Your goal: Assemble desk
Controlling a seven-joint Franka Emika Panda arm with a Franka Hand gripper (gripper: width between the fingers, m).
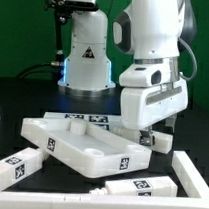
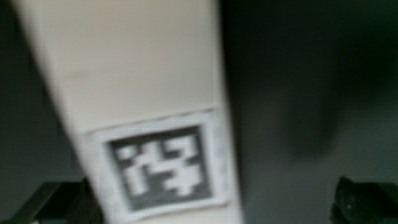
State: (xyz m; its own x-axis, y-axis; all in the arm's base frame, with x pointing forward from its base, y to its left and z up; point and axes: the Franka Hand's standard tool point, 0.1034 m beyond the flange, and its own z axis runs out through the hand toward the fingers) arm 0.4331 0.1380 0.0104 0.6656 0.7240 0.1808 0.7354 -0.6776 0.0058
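My fingers (image 2: pixel 50 203) stood spread wide astride a leg (image 2: pixel 134 90), nothing pinched, ready to grasp it for the panel (image 1: pixel 90 144).

Dark worktop (image 1: pixel 22 103) bears rimmed desk panel (image 1: pixel 75 146); tagged leg block (image 1: pixel 13 168) and second leg block (image 1: pixel 138 187) lie beside it.

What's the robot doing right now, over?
End effector open, over a white leg. Desk panel lying alongside, untouched. Nothing seen blocking.

Dim dark scene; wrist view blurred, soft.
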